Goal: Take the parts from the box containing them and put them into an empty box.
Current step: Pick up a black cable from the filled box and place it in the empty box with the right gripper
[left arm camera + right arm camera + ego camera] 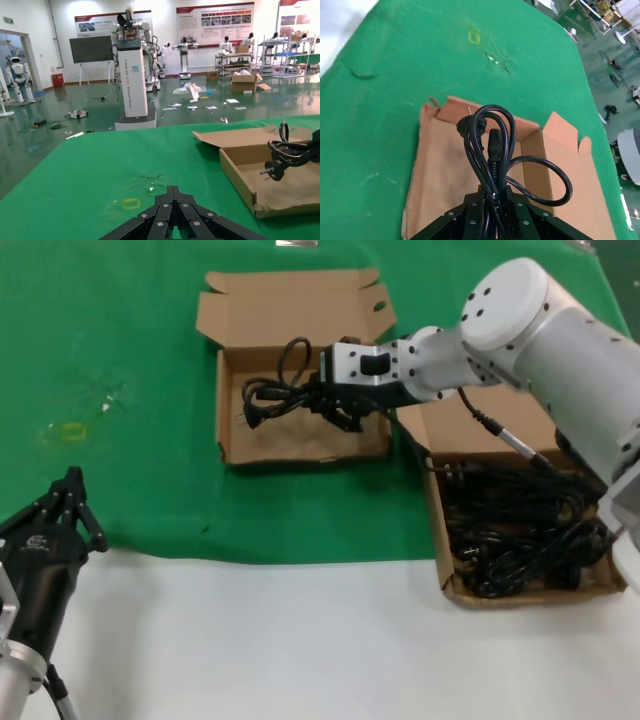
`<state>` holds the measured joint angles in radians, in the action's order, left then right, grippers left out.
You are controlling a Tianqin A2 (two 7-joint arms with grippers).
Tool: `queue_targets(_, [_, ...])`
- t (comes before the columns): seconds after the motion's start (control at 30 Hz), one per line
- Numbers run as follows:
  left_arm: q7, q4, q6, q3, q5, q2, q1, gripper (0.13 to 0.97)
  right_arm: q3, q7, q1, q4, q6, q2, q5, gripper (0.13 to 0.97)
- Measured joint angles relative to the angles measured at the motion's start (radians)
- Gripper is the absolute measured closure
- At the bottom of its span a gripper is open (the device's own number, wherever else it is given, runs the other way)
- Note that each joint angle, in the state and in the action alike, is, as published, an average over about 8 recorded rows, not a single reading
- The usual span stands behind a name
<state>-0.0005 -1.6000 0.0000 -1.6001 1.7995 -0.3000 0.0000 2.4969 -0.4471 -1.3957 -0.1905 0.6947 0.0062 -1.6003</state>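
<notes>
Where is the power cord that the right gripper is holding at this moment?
In the head view, the power cord hangs from the right gripper over the left box, on the green mat, left of the full box.

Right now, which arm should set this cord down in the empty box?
Right. The right gripper already grips the cord over the empty box; the left gripper sits parked at the table's near edge.
</notes>
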Motion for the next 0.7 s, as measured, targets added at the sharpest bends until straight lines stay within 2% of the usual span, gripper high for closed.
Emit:
queue_targets(0.17, [0.0,0.0,0.0,0.0,0.0,0.0,0.0,0.953,0.143,-0.013,0.005,0.001,-0.066,-0.004,-0.142,0.878])
queue_targets(0.3, [0.0,0.0,0.0,0.0,0.0,0.0,0.0,0.953,0.213,-0.019,0.014,-0.007,-0.105,-0.006,-0.212,0.878])
queue_targets(0.7, [0.0,0.0,0.0,0.0,0.0,0.0,0.0,0.953,0.255,-0.032,0.041,-0.022,-0.171,-0.006,-0.24,0.874])
